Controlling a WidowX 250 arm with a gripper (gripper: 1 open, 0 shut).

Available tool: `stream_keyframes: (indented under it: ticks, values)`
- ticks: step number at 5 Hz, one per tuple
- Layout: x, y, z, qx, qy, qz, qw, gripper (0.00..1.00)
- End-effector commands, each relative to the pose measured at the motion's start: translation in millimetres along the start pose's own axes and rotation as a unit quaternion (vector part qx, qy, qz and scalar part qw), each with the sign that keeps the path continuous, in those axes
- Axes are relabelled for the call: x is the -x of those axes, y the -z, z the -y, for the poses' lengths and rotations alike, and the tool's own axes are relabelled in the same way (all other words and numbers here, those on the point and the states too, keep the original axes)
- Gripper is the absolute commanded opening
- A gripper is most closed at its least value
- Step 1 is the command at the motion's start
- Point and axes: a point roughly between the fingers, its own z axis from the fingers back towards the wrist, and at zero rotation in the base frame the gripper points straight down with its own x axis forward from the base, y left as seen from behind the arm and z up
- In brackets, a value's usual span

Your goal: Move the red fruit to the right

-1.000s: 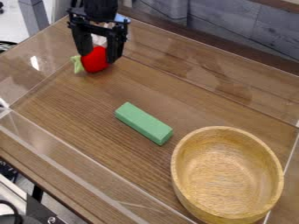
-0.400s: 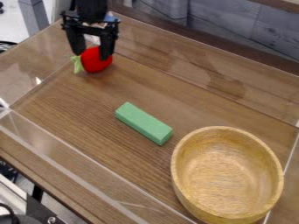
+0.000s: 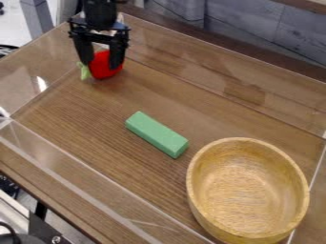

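Note:
The red fruit (image 3: 102, 65) is a small red toy with a green cap on its left side. It rests on the wooden table at the far left. My gripper (image 3: 99, 59) stands directly over it, black fingers spread open, one on each side of the fruit. The fingers straddle the fruit without closing on it, and the gripper body hides the fruit's upper part.
A green rectangular block (image 3: 155, 133) lies near the table's middle. A large wooden bowl (image 3: 249, 191) sits at the front right. Clear plastic walls (image 3: 76, 195) ring the table.
The gripper shifted left and slightly away from the camera, staying open around the red fruit. The fruit, block and bowl have stayed in place.

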Motion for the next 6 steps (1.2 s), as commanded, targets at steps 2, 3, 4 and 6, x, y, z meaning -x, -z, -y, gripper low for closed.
stream_keyframes:
  ticks: [2,3,4,6]
  values:
    - [-7.6,-9.1,-11.4,-0.005,-0.009,0.030,0.9995,1.00]
    - [-8.9,-0.9,-21.3,-0.005,0.000,0.029,0.9996,1.00]
    - [-10.1,-3.5,-10.6,-0.005,0.011,0.030,0.9995,0.00]
    - [-7.9,-42.4,14.9,0.017,-0.012,0.058,0.9981,0.00]
